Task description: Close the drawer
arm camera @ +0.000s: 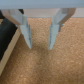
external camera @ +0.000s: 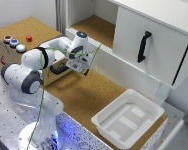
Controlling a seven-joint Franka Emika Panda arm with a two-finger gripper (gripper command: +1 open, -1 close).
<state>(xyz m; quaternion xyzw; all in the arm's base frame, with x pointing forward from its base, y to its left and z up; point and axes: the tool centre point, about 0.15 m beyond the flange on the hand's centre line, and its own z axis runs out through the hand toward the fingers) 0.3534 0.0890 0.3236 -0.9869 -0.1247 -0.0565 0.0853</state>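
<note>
In the exterior view, one drawer (external camera: 58, 69) is seen in the low box (external camera: 16, 47) with three buttons (external camera: 16, 43), just beside the gripper (external camera: 83, 70); one white tub (external camera: 128, 119) lies well apart. In the wrist view, two fingers (arm camera: 26, 35) are held apart over cork, clamping nothing.

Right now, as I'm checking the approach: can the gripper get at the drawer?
Probably yes. The gripper hangs open just beside the drawer with its black handle, and only bare cork mat shows between the fingers.
</note>
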